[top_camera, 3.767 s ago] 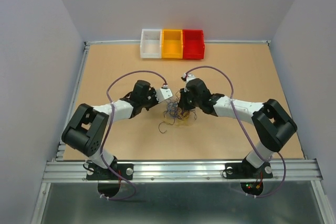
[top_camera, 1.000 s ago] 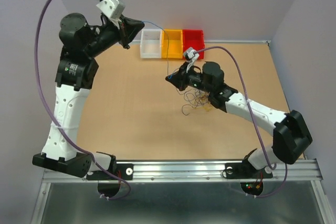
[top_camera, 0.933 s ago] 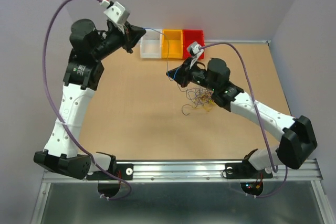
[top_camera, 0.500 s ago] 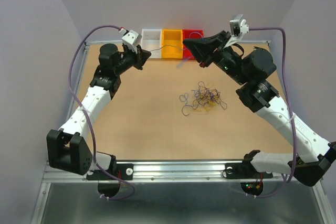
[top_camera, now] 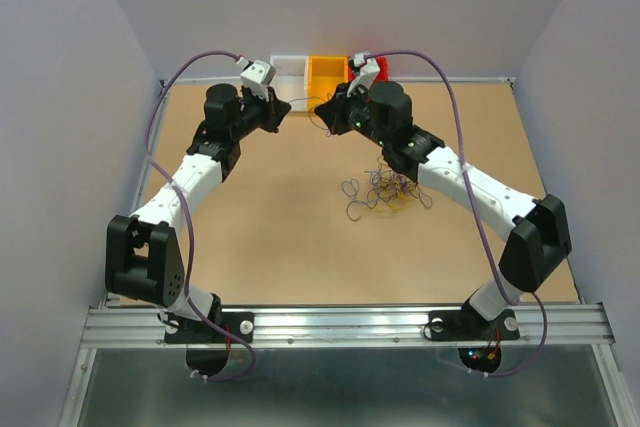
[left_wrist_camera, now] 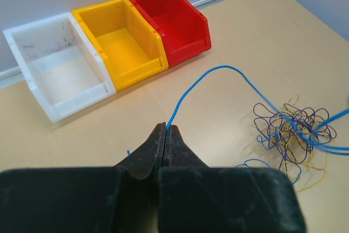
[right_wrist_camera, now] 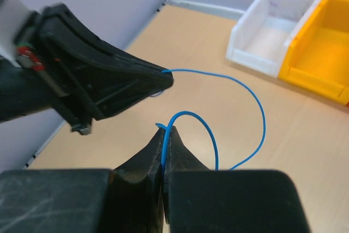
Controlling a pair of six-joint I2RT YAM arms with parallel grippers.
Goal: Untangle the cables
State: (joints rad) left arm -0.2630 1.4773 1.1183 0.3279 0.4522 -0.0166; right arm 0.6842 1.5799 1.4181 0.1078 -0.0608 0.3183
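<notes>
— Arms swung back together; the thin blue wire (left_wrist_camera: 218,69) sags now.
— Left fingers (left_wrist_camera: 164,135) and right fingers (right_wrist_camera: 164,140) each pinch it, fully closed. Tangled purple-yellow cables (left_wrist_camera: 289,126) lie right of the left fingers; one strand seems freed.

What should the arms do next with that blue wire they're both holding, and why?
Probably the right gripper should let go, so the left gripper can carry the blue wire to the bins. Both are shut on it, it arcs loosely between them, and it looks clear of the tangle, though I can't be sure.
</notes>
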